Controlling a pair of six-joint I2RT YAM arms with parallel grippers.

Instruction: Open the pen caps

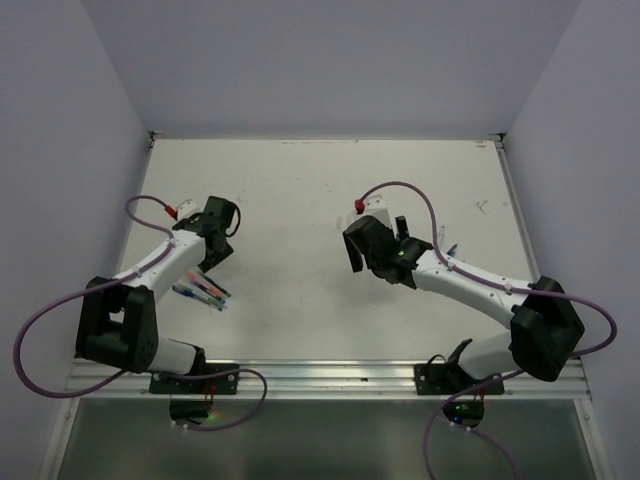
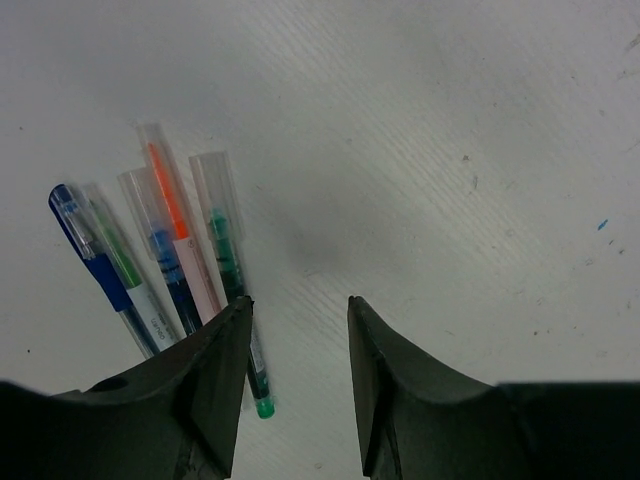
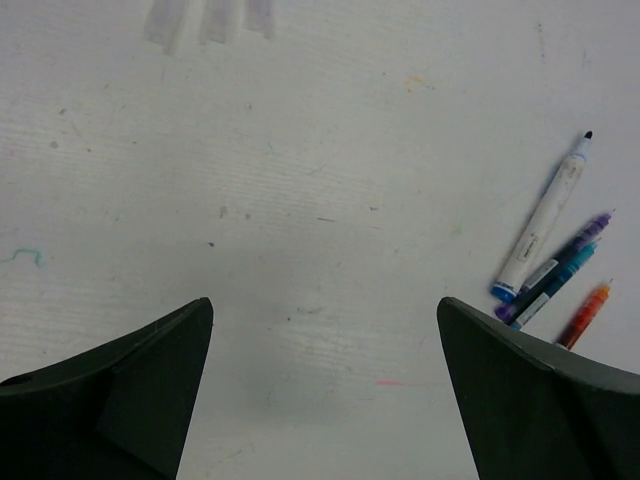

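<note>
Several pens (image 2: 175, 255) lie side by side on the white table, left of my left gripper (image 2: 300, 312). They still wear their pen caps: clear ones (image 2: 213, 185) over green, orange and blue tips, and a blue one (image 2: 68, 207) at the far left. My left gripper is open with only bare table and the green pen's lower end showing between its fingers, and its left finger (image 2: 215, 370) overlaps the pens' lower parts. The top view shows this cluster (image 1: 203, 291) just below the gripper (image 1: 215, 255). My right gripper (image 3: 325, 305) hangs wide open over bare table, holding nothing.
Uncapped pens lie at the right of the right wrist view: a white marker (image 3: 545, 220), a purple pen (image 3: 582, 238) and an orange one (image 3: 586, 313). Pale blurred cap-like shapes (image 3: 207, 20) sit at that view's top edge. Grey walls enclose the table (image 1: 320, 190).
</note>
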